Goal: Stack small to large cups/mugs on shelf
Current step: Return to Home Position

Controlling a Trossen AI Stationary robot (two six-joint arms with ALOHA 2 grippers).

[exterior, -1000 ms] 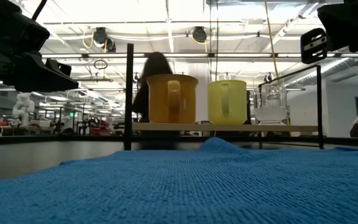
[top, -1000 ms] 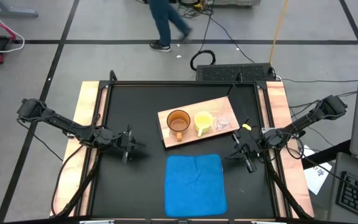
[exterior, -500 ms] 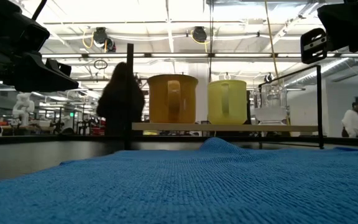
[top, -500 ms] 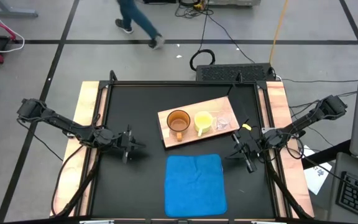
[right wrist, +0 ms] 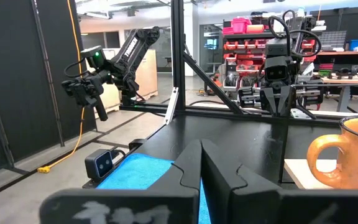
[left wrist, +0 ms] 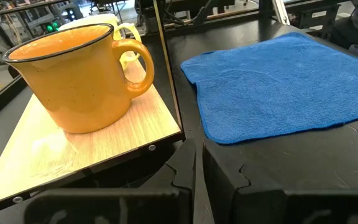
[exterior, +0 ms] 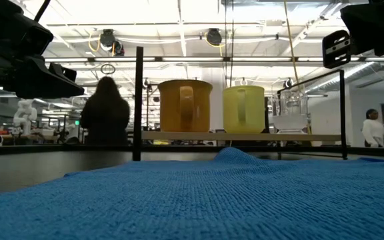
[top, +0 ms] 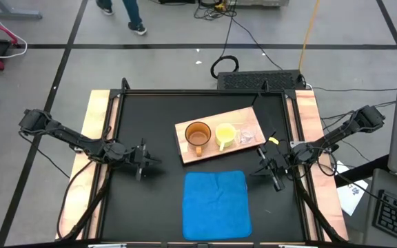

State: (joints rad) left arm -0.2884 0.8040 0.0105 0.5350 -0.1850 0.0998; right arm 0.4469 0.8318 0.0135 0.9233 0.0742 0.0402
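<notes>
- The left gripper (top: 145,160) hangs over bare black table (top: 157,200) near the left edge. Its two dark fingers (left wrist: 180,174) are pressed together on nothing, with open tabletop all around it.
- The shelf (top: 243,117), a flat light-wood board with visible grain, lies askew about midway between the side edges and closer to the far edge. Clear black surface borders it on every side.
- At the board's left end stands the large amber-brown mug (top: 198,134), upright, glossy and speckled, with a dark rim and a loop handle.
- Just beside it stands the medium yellow mug (top: 225,133), round and smooth, also upright.
- The small clear cup (top: 247,135) takes the board's right end, close to the yellow mug; bare wood remains beyond it.
- A blue cloth mat (top: 216,203), rectangular and nubby, lies toward the near edge, apart from the board.
- The right gripper (top: 271,172) sits near the right edge, close beside the board's near right corner, its fingers (right wrist: 187,171) closed together and empty.
- A person (top: 119,8) walks on the floor beyond the far left corner.
</notes>
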